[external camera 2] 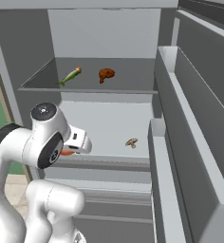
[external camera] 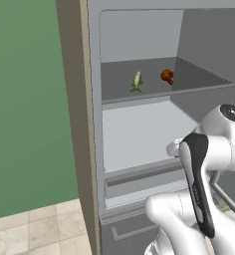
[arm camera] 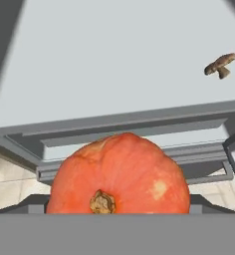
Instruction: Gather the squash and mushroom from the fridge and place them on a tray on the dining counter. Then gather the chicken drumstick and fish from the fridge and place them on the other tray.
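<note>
Currently, reading the right base view from the left: the end effector (external camera 2: 79,141) sits in front of the open fridge (external camera 2: 19,57), level with the lower shelf (external camera 2: 109,121). Its jaws are spread wide around the squash (arm camera: 119,174), an orange ribbed fruit seen stem-end on and very close in the hand view. A sliver of orange also shows under the wrist. The squash appears clear of the shelf and carried by the jaws. Judgement: the wide spread comes from the fruit's girth, not from a release.

Next right, on the upper shelf (external camera 2: 85,89), the fish (external camera 2: 70,75) lies at an angle, with the drumstick (external camera 2: 106,74) just beside it but apart. Both sit around the middle of the shelf, and they belong to the second half of the task.

Further right, the mushroom (external camera 2: 131,142) lies alone on the lower shelf near its front right corner. It is well apart from the squash and looks like the next pick.

Far right, the door (external camera 2: 199,142) is swung open, its bins facing the arm.

Surfaces: the shelves are flat, the lower pale grey and the upper dark grey, and drawer fronts show below the lower shelf. Room: a green wall (external camera: 25,89) stands left of the fridge, with beige floor tile (external camera: 35,229) below it.

Risk, as a judgement: a round, smooth fruit held near full span leaves little margin, so it could slip on a fast swing.
</note>
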